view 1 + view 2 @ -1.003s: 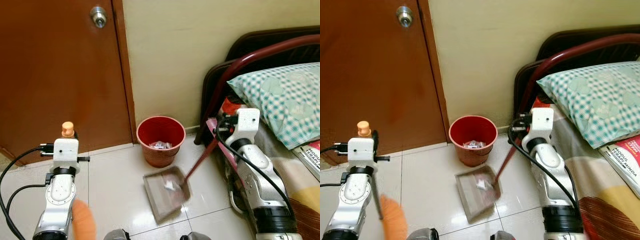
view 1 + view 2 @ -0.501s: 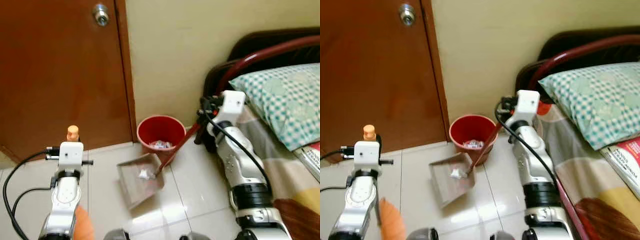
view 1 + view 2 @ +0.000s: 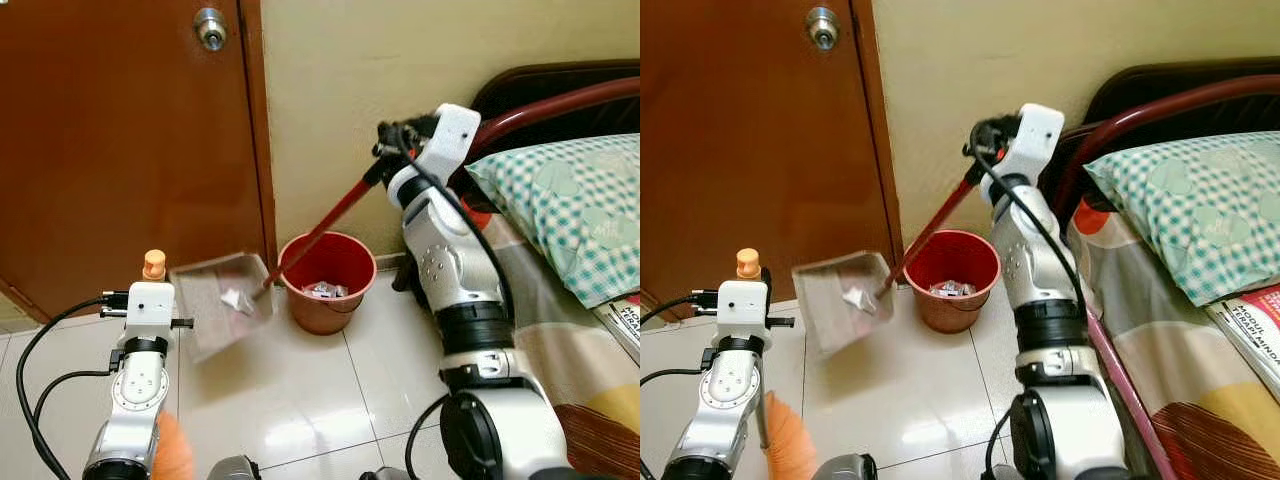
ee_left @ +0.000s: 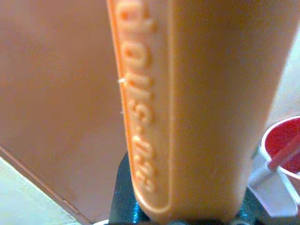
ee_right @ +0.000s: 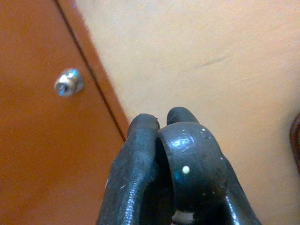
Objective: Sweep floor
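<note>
- A bedroom corner: glossy white tile floor, a brown wooden door with a round metal knob, a yellowish wall, and a bed along the floor's right edge carrying a green-checked pillow.
- A red bin stands on the floor at the wall's foot, just beside the door frame, with scraps of litter inside.
- The right gripper is raised in front of the wall, fingers clenched around the top of the long red dustpan handle, which slants down towards the door.
- The grey dustpan hangs off the floor, tilted, in front of the door's lower corner and just beside the bin's rim; a crumpled white scrap lies in it.
- The left gripper is low near the floor's left edge, fingers closed round an orange broom handle; its orange tip pokes up above the wrist.
</note>
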`<state>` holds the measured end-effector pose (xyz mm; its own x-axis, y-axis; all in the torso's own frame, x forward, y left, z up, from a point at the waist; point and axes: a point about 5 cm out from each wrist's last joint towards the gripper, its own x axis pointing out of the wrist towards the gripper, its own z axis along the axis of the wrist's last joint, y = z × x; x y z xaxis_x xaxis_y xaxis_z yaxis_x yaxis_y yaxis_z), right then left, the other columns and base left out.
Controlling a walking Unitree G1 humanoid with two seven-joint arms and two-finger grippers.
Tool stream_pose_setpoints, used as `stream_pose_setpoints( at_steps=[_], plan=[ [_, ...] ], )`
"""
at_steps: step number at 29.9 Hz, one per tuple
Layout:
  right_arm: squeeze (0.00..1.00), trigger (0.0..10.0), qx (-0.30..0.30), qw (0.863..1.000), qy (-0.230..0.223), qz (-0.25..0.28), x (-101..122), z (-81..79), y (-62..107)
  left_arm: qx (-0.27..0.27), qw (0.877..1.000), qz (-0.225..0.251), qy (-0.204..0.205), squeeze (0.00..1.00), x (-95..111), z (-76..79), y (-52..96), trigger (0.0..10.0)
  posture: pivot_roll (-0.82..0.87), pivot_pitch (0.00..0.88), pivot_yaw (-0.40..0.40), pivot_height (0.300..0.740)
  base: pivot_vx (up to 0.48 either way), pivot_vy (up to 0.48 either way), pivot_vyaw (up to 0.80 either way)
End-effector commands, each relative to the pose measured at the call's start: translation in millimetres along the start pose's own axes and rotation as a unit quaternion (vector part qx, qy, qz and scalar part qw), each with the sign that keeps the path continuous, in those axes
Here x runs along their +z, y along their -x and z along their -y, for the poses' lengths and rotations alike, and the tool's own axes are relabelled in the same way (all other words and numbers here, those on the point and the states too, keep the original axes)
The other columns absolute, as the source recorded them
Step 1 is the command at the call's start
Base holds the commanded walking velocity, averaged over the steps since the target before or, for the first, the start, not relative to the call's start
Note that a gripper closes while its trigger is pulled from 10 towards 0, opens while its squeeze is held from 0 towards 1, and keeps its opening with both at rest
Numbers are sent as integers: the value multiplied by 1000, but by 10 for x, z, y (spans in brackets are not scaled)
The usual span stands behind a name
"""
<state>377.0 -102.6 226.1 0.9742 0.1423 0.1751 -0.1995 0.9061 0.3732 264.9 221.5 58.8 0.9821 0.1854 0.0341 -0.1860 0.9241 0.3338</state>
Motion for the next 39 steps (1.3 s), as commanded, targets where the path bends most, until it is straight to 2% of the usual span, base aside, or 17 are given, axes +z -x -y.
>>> stream_pose_setpoints(
  at_steps=[1, 7, 16, 25, 30, 31, 32, 33, 35, 39],
  plan=[
    [0, 10000, -10, 999, -13, 41, 210, 28, -54, 0, 1000, -8, 8, 0, -30, 38, 9, 10000, 1, 33, -52, 740, 0, 0, 0],
    [0, 10000, -42, 994, -21, 96, 519, 164, -144, -7, 1000, -8, 8, 0, -19, 64, -21, 10000, 2, 30, -46, 740, 0, 0, 0],
    [0, 10000, -55, 988, -24, 146, 767, 243, -179, -12, 1000, -7, 10, 0, -10, 78, -40, 10000, 3, 27, -43, 740, 0, 0, 0],
    [0, 10000, -63, 978, 72, 185, 889, 371, -132, -18, 1000, -3, 16, 0, 22, 101, -38, 10000, 9, 36, -35, 740, 0, 0, 0],
    [0, 10000, -69, 975, 90, 190, 883, 433, -108, -20, 1000, -3, 15, 0, 21, 93, -31, 10000, 10, 42, -30, 740, 0, 0, 0],
    [0, 10000, -70, 974, 100, 192, 879, 446, -100, -21, 1000, -3, 15, 0, 20, 91, -30, 10000, 10, 42, -30, 740, 0, 0, 0],
    [0, 10000, -65, 970, 129, 197, 868, 454, -84, -22, 1000, -4, 15, 0, 18, 90, -29, 10000, 12, 45, -28, 740, 0, 0, 0],
    [0, 10000, -65, 970, 129, 197, 868, 454, -84, -22, 1000, -4, 15, 0, 18, 90, -29, 10000, 12, 45, -28, 740, 0, 0, 0],
    [0, 10000, -48, 962, 181, 199, 804, 437, -50, -25, 1000, -4, 17, 0, 24, 86, -33, 10000, 12, 50, -27, 740, 0, 0, 0],
    [0, 10000, -34, 959, 205, 192, 702, 429, -5, -29, 999, 0, 22, 0, 56, 96, -42, 10000, 12, 62, -24, 740, 0, 0, 0]
  ],
)
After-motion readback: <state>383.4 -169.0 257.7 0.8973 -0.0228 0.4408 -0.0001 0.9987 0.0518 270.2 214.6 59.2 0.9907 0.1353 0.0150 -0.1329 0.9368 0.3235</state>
